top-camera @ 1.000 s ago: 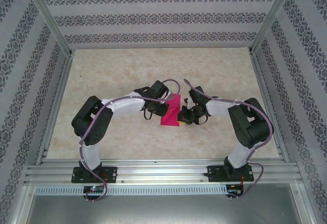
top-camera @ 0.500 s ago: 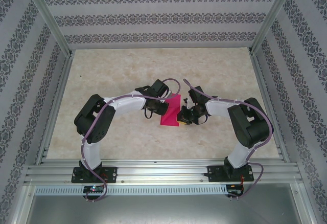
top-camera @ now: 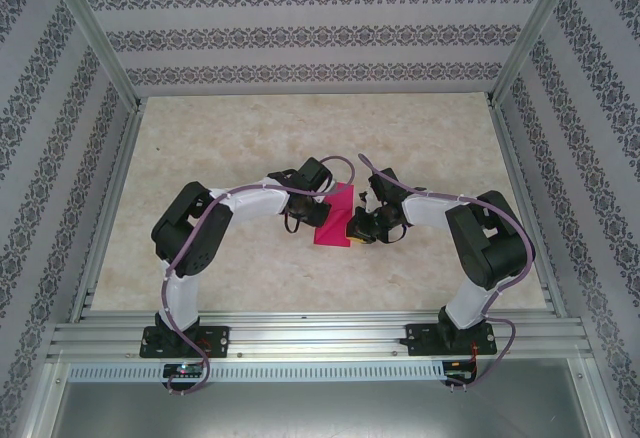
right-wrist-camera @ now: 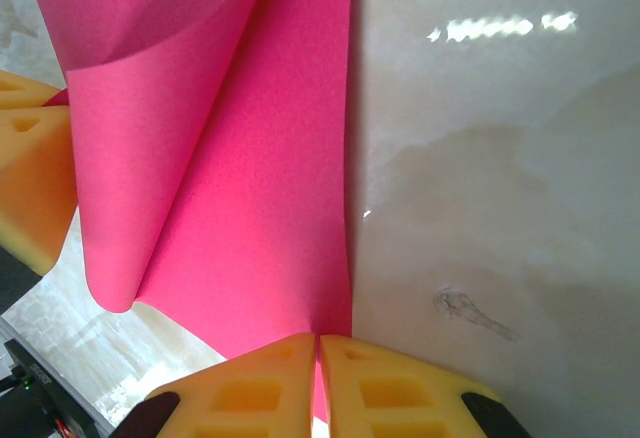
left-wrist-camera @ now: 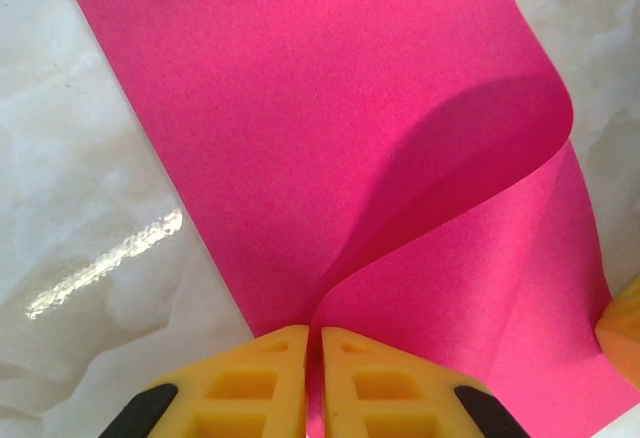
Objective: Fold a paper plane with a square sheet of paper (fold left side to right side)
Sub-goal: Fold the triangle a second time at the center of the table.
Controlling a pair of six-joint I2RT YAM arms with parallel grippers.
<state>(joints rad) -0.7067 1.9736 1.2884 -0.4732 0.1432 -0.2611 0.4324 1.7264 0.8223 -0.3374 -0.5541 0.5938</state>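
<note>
Looking down from the top cam, both arms are bent in toward the middle of the tabletop [top-camera: 250,138]. The pink sheet [top-camera: 335,220] sits right between them, roughly mid-table.

The left tool [left-wrist-camera: 314,343] has its yellow fingers squeezed almost together on the sheet, with the paper sandwiched in the thin slit between them. From that wrist cam the sheet is curled over itself in a soft rounded loop rather than creased flat, and the upper layer throws a shadow on the lower one.

The right tool [right-wrist-camera: 318,350] is the same story: narrow, and clamped on the pink paper right by one straight edge, with the marble-look tabletop showing beside it. In the right wrist cam I can see one yellow finger [right-wrist-camera: 35,168] of the left tool at the left border, right up against the sheet. So the two tools are close together, gripping the paper from opposite sides.
</note>
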